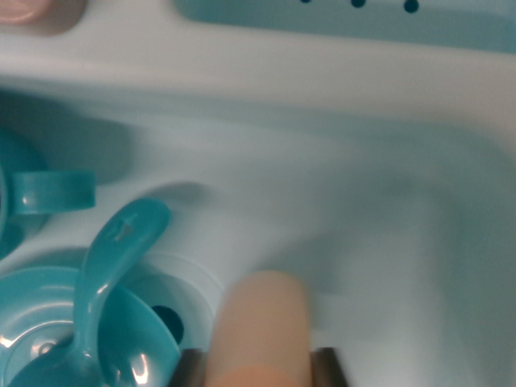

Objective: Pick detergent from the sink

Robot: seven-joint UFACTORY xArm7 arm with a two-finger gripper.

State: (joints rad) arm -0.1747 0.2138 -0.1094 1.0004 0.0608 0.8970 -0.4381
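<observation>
My hand [260, 367] sits at the near edge of the wrist view, and only the two dark fingertips [188, 369] show, one on each side of a peach-coloured rounded body that I take to be the detergent [260, 326] bottle. The fingers stand right against its sides, so I judge that I am clamped on it, though the contact itself is cut off by the bottom of the frame and the blur keeps me from being sure how firm the grip is. The bottle points away from me, its rounded end over the pale floor of the sink [363, 210], which suggests I am holding it by its middle or lower part so it can come straight up out of the basin.

Just left of the bottle is the drain hole [167, 320], partly covered by a teal bowl [48, 322] with a teal spoon [105, 282] resting in it, handle pointing up and away. Farther left a teal cup [44, 193] shows only its handle and a slice of wall. These crowd the left side, so the clear way out is up.

Beyond the far rim lies a second teal basin [347, 24] with dark holes, and a pinkish thing [36, 12] in the far left corner is too cropped to name. I cannot tell whether the bottle touches the sink floor.
</observation>
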